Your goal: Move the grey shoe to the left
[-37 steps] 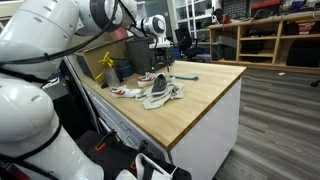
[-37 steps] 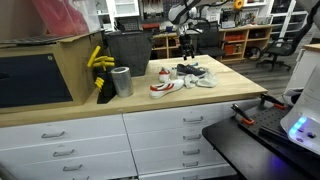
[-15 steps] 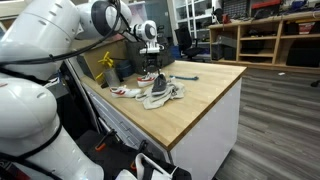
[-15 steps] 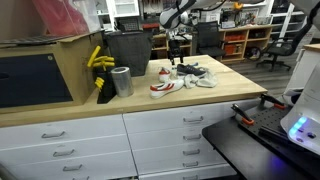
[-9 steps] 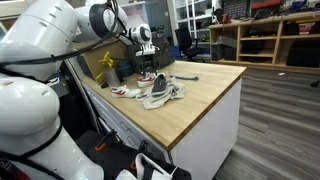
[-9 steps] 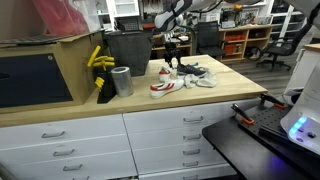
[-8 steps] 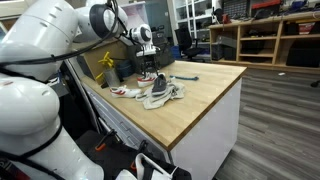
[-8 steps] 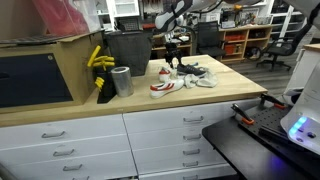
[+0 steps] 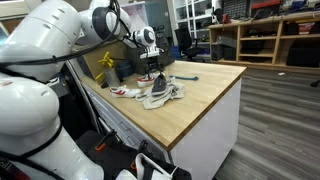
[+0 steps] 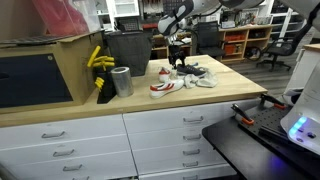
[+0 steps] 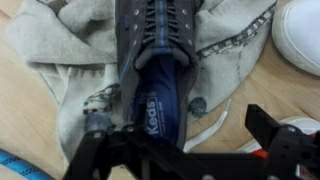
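While the Panda arm (image 9: 95,25) arcs over the wooden counter (image 9: 205,92) with its wrist bent straight down, the claw (image 11: 180,135) hangs spread wide over the heel of the grey shoe (image 11: 155,60), gripping nothing. That single shoe lies mid-counter on a pale beige cloth (image 11: 55,60). In the wrist view its long axis runs up the picture, toe at the top. Two white red-striped sneakers (image 10: 164,86) sit just beside.
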